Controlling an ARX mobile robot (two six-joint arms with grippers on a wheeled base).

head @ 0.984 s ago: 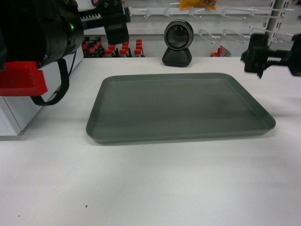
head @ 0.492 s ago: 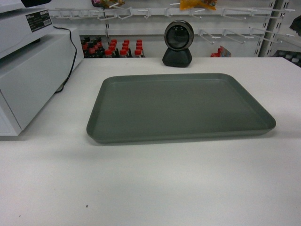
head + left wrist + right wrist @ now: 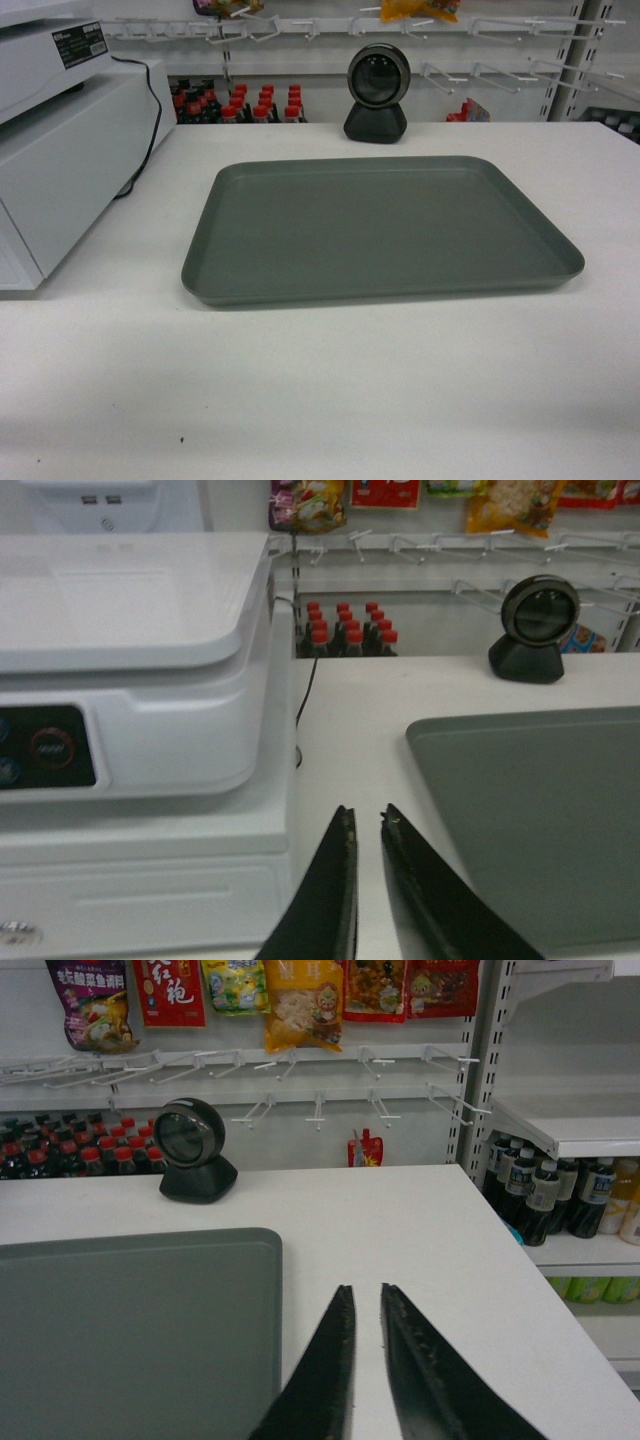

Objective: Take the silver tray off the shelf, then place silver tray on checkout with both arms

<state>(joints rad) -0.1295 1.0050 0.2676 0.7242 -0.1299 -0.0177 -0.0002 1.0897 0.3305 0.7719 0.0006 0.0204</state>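
Observation:
The silver tray (image 3: 380, 225) lies flat on the white checkout (image 3: 320, 390), in front of the black round-lens camera (image 3: 377, 90). Neither arm shows in the head view. In the left wrist view my left gripper (image 3: 366, 815) hovers over bare counter just left of the tray's left rim (image 3: 420, 745). Its jaws are shut to a thin slit and hold nothing. In the right wrist view my right gripper (image 3: 366, 1290) hangs over the counter just right of the tray's right edge (image 3: 270, 1310), likewise shut and empty.
A white cash register (image 3: 60, 150) with a black cable (image 3: 150, 120) fills the counter's left end. The counter's right edge (image 3: 560, 1310) drops off beside store shelving with bottles (image 3: 560, 1195). Hook rails and red-capped bottles (image 3: 240, 103) stand behind the counter.
A second ago the left arm filled the head view's top left and the right gripper showed at the top right. Both have pulled out of that view. The tray has stayed put.

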